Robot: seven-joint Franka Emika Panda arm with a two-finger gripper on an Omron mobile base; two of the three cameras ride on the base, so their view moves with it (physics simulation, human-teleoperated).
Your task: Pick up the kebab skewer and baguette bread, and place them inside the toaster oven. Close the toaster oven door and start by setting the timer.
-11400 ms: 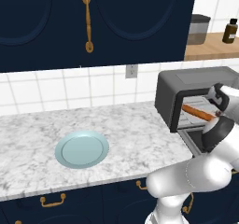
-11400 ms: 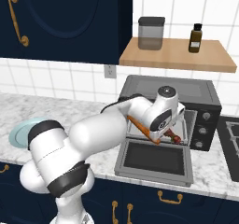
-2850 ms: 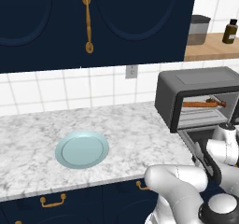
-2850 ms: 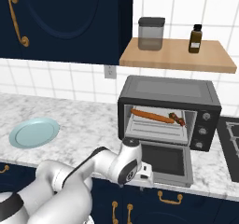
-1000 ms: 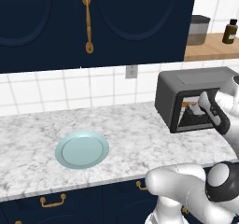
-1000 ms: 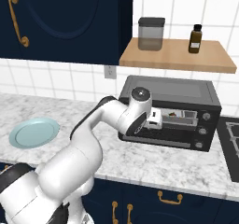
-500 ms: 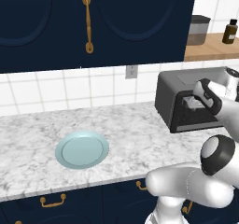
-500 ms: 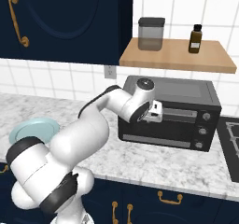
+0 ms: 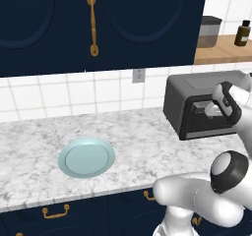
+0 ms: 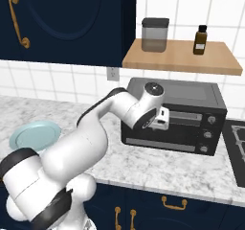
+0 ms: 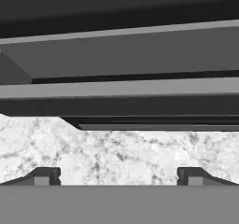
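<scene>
Landmark: the toaster oven (image 10: 174, 116), dark grey box on the marble counter (image 10: 158, 169), back against the white tiled wall.

Far left of the oven, well apart from it: pale blue plate (image 9: 86, 157), flat on the counter, nothing on it. Also seen at the left edge in the right base view.

Left of the oven, above the counter: navy upper cabinets with a brass handle (image 9: 91, 22); a wall outlet (image 9: 138, 75) sits just left of the oven's top corner.

At the oven: the toaster oven door (image 10: 167, 127) stands upright and shut, grey bar handle (image 10: 182, 116) along its top edge. Kebab skewer and baguette cannot be made out through the door.

Gripper (image 10: 161, 119) is at the left part of the door front, right by the handle bar; contact cannot be told. In the hand view the fingertips (image 11: 43, 177) stand wide apart, nothing between them, the handle bar (image 11: 121, 87) crossing above them and counter marble below.

Right end of the oven front: three round knobs (image 10: 206, 134) in a column.

Above the oven: wooden shelf (image 10: 182, 56) with a grey lidded canister (image 10: 154, 34) and a dark brown bottle (image 10: 200, 40).

Right of the oven: edge of a dark stovetop (image 10: 238, 150).
</scene>
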